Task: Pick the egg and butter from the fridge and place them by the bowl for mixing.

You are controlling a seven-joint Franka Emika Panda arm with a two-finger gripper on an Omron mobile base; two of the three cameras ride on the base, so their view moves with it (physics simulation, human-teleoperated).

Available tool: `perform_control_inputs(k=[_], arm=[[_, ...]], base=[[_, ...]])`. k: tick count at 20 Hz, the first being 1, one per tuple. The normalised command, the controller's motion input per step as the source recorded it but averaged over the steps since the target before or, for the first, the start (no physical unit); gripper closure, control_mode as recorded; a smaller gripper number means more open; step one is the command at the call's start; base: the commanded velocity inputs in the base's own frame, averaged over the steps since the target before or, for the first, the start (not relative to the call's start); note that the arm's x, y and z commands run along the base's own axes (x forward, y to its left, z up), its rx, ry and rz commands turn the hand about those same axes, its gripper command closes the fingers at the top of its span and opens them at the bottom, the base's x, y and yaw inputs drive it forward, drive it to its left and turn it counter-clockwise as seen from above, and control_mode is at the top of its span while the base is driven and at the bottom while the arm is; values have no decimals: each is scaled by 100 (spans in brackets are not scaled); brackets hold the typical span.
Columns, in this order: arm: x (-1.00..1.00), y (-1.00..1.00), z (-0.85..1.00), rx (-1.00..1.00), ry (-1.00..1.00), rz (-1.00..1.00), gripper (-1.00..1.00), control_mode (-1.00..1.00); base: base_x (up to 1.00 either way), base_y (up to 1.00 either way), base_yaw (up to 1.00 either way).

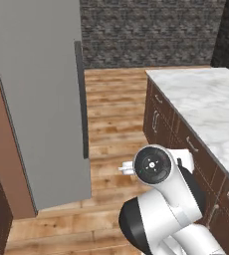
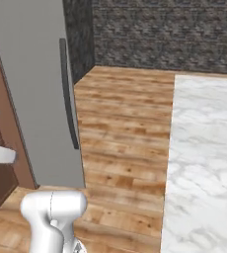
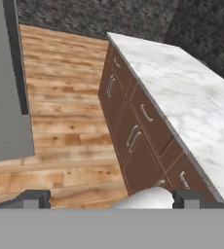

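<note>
Nearest, the claw (image 3: 111,198) is held wide open with nothing between its tips, high over the wooden floor (image 3: 65,121). Beside it the marble surface (image 3: 182,92) is seen above dark drawers. Further off, the fridge (image 1: 37,99) is shut, its handle (image 1: 81,99) untouched; egg and butter are presumably inside, unseen. A misjudged reach could strike the door or slip off the handle.

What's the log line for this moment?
fridge: door shut | gripper: open, empty, facing island cabinets | egg, butter: not picked
</note>
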Motion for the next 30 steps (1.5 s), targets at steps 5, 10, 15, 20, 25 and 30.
perform_control_inputs(k=[5, 10, 15, 20, 25, 30], arm=[[0, 0, 0, 0, 0, 0, -100, 100], [0, 0, 0, 0, 0, 0, -100, 100], [0, 0, 0, 0, 0, 0, -100, 100], [0, 0, 0, 0, 0, 0, -100, 100], [0, 0, 0, 0, 0, 0, -100, 100], [0, 0, 0, 0, 0, 0, -100, 100]], base=[[100, -98, 0], [100, -37, 0], [100, -7, 0], [94, 21, -6], [100, 17, -14], [100, 14, -10]])
